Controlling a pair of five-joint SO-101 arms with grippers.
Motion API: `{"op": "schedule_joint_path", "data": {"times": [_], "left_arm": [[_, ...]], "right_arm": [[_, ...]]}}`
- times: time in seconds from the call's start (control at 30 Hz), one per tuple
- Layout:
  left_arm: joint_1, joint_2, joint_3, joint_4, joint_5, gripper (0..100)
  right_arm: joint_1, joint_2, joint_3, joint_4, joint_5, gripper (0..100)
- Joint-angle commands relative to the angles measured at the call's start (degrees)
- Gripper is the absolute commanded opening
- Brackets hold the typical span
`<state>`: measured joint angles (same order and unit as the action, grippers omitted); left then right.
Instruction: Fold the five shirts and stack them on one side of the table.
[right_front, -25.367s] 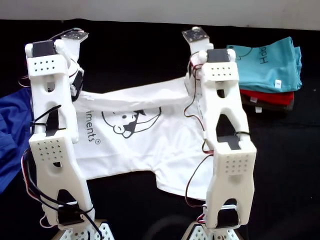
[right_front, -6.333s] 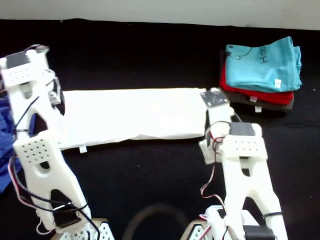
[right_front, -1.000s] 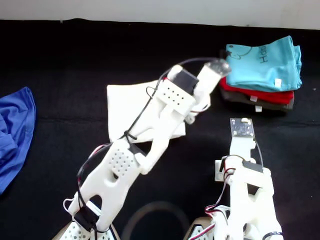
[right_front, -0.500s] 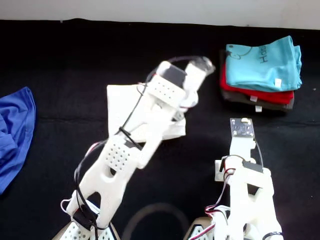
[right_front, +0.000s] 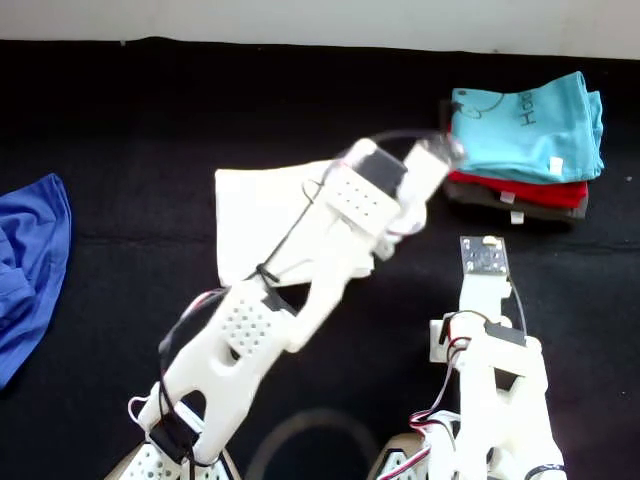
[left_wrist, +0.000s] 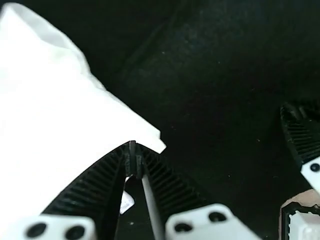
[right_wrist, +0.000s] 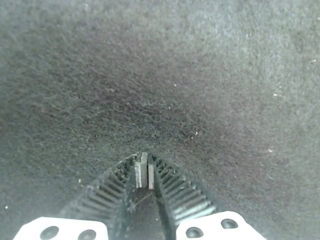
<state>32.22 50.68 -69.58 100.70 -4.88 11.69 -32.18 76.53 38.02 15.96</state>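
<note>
Two hands closed, neither gripping cloth; three shirts stacked.
Far left on black counter: blue shirt, loose and unfolded. Centre: white shirt folded to a rough square, left arm stretched across it, left hand moving empty above its edge. Right of that: right hand, tips together over bare counter. Far right: folded stack, teal shirt on red shirt on dark shirt, near the white one.
</note>
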Motion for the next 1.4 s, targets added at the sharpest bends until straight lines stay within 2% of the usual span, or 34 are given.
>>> {"op": "schedule_joint_path", "data": {"times": [0.0,0.17,0.53,0.63,0.73,0.87,0.97,1.13,1.27,1.37], "left_arm": [[-4.7,-13.0,0.7,0.6,0.4,1],[-12.8,-28.4,13.5,0.6,0.2,1],[-39.0,-62.2,62.3,-1.3,-0.4,1],[-43.6,-69.1,77.4,-8.3,-4.0,1],[-48.8,-75.5,94.4,-19.6,-7.1,1],[-54.8,-81.6,115.4,-36.0,-7.7,1],[-56.4,-83.6,126.5,-45.3,-7.7,1],[-56.5,-83.7,136.4,-55.8,-7.7,1],[-56.3,-83.8,140.1,-61.2,-7.7,1],[-56.2,-83.8,140.2,-61.4,-7.7,1]], "right_arm": [[-0.3,0.0,0.6,-2.1,-0.5,0.6],[-0.3,0.0,0.5,-2.1,-0.5,0.6],[-0.6,0.0,0.7,-2.0,-0.5,0.6],[-0.7,0.0,0.7,-1.9,-0.5,0.6],[-0.7,0.0,0.6,-1.9,-0.5,0.6],[-0.7,0.0,0.5,-1.9,-0.6,0.6],[-0.7,0.0,0.4,-1.9,-0.6,0.6],[-0.7,0.0,-0.1,-1.9,-0.4,0.6],[-0.7,0.0,-4.0,-0.9,-0.4,0.6],[-4.5,0.0,-11.5,9.1,-0.5,0.6]]}}
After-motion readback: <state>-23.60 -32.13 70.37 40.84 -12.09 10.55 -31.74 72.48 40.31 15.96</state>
